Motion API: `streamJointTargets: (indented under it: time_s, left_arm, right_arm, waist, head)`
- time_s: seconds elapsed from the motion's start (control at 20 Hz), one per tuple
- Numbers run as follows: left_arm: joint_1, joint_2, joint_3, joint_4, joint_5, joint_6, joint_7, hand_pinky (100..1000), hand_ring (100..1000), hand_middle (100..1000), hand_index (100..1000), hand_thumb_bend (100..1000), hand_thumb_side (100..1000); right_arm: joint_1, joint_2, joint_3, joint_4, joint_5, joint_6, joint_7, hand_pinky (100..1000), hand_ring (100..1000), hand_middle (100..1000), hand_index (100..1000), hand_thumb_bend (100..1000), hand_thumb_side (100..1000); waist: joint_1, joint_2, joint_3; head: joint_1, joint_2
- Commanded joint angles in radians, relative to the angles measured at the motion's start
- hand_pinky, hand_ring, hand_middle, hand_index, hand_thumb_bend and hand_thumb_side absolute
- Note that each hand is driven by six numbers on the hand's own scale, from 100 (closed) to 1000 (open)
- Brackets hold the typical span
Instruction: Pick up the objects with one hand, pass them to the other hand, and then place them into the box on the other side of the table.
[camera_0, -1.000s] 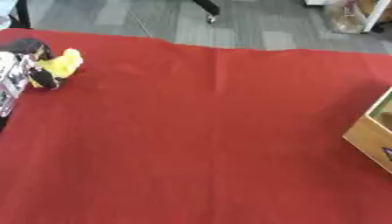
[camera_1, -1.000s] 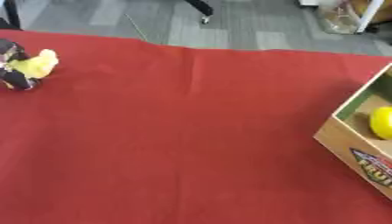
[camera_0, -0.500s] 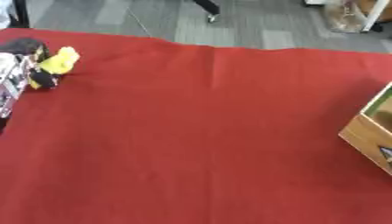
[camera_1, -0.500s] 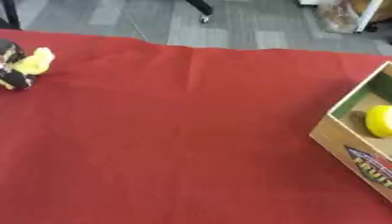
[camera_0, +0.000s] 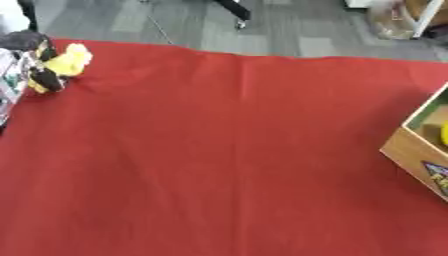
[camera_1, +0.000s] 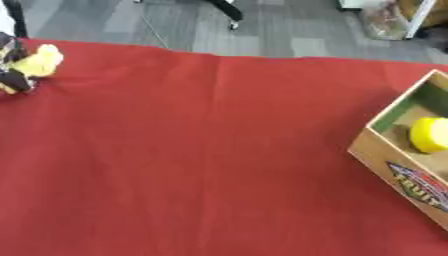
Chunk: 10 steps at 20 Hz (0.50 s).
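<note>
Gripping a yellow object (camera_0: 66, 62), the left hand (camera_0: 35, 65) sits at the far left edge of the red tablecloth (camera_0: 219, 160), dark fingers curled round it; object shape unclear, soft-looking. Right hand shows in neither view. Well across the cloth from the left hand, at the right edge, stands a wooden box (camera_1: 398, 172), tilted in view, printed label on its near wall. Inside it lies a yellow round item (camera_1: 430, 134). Beyond the cloth: grey floor (camera_1: 175, 25).
</note>
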Motion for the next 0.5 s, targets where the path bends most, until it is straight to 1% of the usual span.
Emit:
streamJointTargets:
  time_s: [0.05, 0.15, 0.25, 0.45, 0.5]
  left_arm:
    - [-0.015, 0.040, 0.004, -0.024, 0.016, 0.001, -0.023, 698, 648, 575, 536, 255, 119]
    - [-0.014, 0.040, 0.007, -0.024, 0.030, 0.004, -0.033, 702, 649, 581, 560, 228, 129]
    - [-0.013, 0.041, 0.009, -0.017, 0.050, 0.016, -0.052, 705, 658, 598, 611, 231, 141]
    - [-0.012, 0.043, 0.012, -0.009, 0.063, 0.044, -0.080, 706, 659, 600, 626, 217, 151]
    - [-0.012, 0.044, 0.015, -0.008, 0.072, 0.048, -0.085, 713, 663, 604, 635, 198, 156]
  right_arm:
    - [-0.006, -0.032, -0.011, -0.003, 0.001, 0.000, 0.001, 930, 826, 892, 959, 100, 576]
    - [-0.005, -0.031, -0.011, -0.002, 0.001, 0.001, 0.001, 930, 827, 892, 959, 100, 576]
    - [-0.005, -0.032, -0.011, -0.001, 0.002, 0.004, -0.001, 930, 827, 891, 958, 100, 579]
    - [-0.003, -0.032, -0.009, 0.000, 0.005, 0.007, 0.000, 930, 827, 892, 958, 100, 582]
    - [-0.002, -0.032, -0.009, 0.001, 0.006, 0.007, -0.001, 930, 827, 892, 958, 100, 584]
  waist:
    - [0.004, -0.034, 0.001]
    - [0.003, -0.036, 0.003]
    - [0.003, -0.037, 0.004]
    - [0.002, -0.036, 0.005]
    - [0.002, -0.035, 0.006]
  head:
    - [-0.002, 0.000]
    - [-0.002, 0.002]
    - [-0.002, 0.004]
    - [-0.004, 0.005]
    - [-0.004, 0.005]
